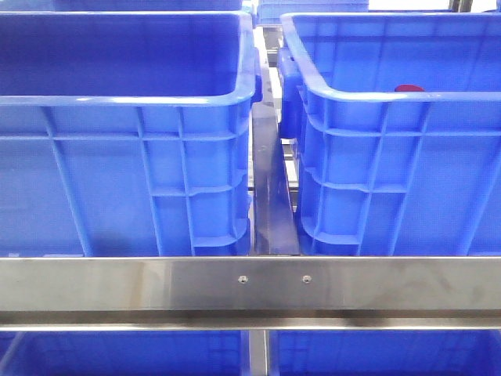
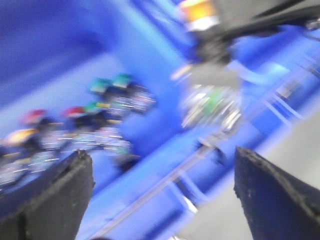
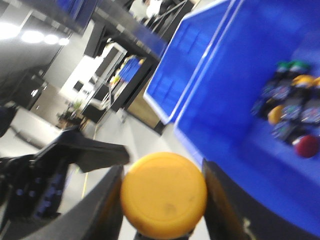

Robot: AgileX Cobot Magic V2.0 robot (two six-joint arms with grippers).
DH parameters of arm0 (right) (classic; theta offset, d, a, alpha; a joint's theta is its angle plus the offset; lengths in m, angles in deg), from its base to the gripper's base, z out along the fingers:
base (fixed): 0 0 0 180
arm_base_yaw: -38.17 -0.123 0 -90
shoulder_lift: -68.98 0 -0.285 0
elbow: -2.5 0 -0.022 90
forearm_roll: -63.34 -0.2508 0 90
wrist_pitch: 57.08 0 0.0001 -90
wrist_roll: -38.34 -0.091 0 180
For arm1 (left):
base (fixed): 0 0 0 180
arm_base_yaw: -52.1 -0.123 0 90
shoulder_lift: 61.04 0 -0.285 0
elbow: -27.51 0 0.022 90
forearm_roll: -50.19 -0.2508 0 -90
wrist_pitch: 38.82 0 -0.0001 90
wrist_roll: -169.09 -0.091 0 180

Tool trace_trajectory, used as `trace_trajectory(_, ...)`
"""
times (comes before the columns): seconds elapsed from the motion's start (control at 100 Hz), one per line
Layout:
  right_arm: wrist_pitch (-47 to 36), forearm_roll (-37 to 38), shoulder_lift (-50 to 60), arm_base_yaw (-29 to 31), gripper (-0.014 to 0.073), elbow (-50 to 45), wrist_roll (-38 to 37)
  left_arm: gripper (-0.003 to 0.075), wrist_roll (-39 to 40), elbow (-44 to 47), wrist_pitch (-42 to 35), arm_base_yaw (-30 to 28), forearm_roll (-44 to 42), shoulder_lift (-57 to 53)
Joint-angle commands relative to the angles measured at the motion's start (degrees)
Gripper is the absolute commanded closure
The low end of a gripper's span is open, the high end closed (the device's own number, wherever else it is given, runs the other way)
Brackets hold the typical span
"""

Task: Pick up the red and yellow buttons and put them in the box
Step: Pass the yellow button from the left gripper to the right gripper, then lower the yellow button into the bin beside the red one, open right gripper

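Note:
My right gripper [image 3: 163, 192] is shut on a round yellow button [image 3: 163, 194], held in the air beside a blue crate [image 3: 225, 100]. That crate holds a pile of several buttons, among them a red button [image 3: 306, 146] and a yellow one [image 3: 275, 114]. In the blurred left wrist view my left gripper [image 2: 162, 167] is open and empty above a crate edge. It looks at several red, green and yellow buttons [image 2: 75, 112] and at the held yellow button [image 2: 199, 11]. The front view shows no gripper, only a red button top [image 1: 407, 88] in the right crate [image 1: 391, 172].
Two large blue crates stand side by side, the left crate [image 1: 125, 172] showing nothing inside from here. A steel rail [image 1: 250, 283] runs across in front of them. More blue crates [image 1: 117, 354] sit on a lower level. Grey floor [image 2: 295, 170] lies beyond the crates.

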Motion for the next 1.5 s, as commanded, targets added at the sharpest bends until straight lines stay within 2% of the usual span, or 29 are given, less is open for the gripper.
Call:
trace_trajectory(0.0,4.2,-8.5,2.2,2.4,0.0358,2.1,1.2,0.0173,5.6,-1.3,-1.4,0.3,-6.4,-2.5)
trace_trajectory(0.22,6.1,-8.5,2.2,4.3,0.0358,2.1,1.2,0.0173,12.7,-0.8,4.2,0.3,-17.3,-7.5)
trace_trajectory(0.55,7.6,-8.5,2.2,4.3,0.0358,2.1,1.2,0.0173,24.6,4.8,13.8,0.3,-27.9,-16.2)
trace_trajectory(0.69,8.1,-8.5,2.2,4.3,0.0358,2.1,1.2,0.0173,26.2,7.7,17.5,0.3,-28.7,-21.1)
trace_trajectory(0.97,8.5,-8.5,2.2,4.3,0.0358,2.1,1.2,0.0173,24.1,9.3,17.1,1.0,-25.0,-28.3)
trace_trajectory(1.23,8.5,-8.5,2.2,4.3,0.0358,2.1,1.3,0.0181,22.6,10.1,17.3,7.3,-20.5,-29.0)
trace_trajectory(1.3,8.2,-8.5,2.2,4.3,0.0358,2.1,2.0,0.0232,22.6,10.1,17.3,8.7,-20.3,-29.0)
trace_trajectory(1.37,6.3,-8.4,2.8,4.4,0.0358,2.1,3.4,0.0317,22.6,10.1,17.0,9.8,-20.3,-29.0)
trace_trajectory(1.49,1.6,-7.5,5.0,5.7,0.0358,2.1,5.5,0.0525,22.6,10.1,16.0,10.2,-20.4,-29.0)
